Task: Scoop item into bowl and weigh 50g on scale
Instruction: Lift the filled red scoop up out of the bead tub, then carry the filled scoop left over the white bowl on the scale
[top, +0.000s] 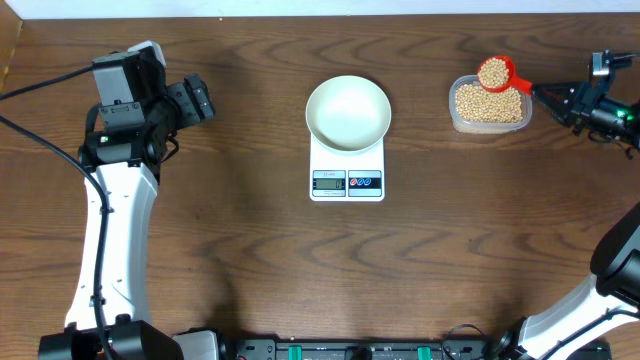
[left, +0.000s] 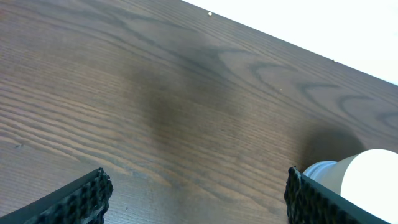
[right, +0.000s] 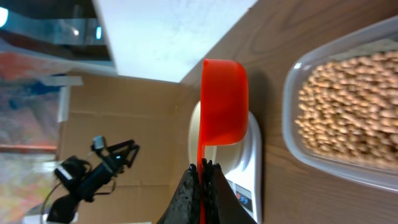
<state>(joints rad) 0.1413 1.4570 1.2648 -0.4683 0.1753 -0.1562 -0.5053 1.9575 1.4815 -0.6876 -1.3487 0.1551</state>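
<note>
Closest to the lens, the left gripper (left: 196, 198) hung with its black ribbed fingers (left: 81, 199) spread wide above the dark wooden table (top: 230, 230). At mid-table the white rectangular digital scale (top: 347, 183) carried the round white bowl (top: 348, 112). Well to its right sat the clear plastic tub (top: 490, 129) of pale-tan beans (top: 490, 104). The right gripper (right: 202, 169) pinched the handle of the red plastic scoop (right: 222, 102), whose cup was heaped with beans over the tub's far edge.

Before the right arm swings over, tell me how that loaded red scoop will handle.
The red scoop looks heaped with beans, so tilting or jerking would likely roll some off. The right gripper pinches only the thin handle end, so the cup may sag or twist. The plastic looks stiff and light.
</note>
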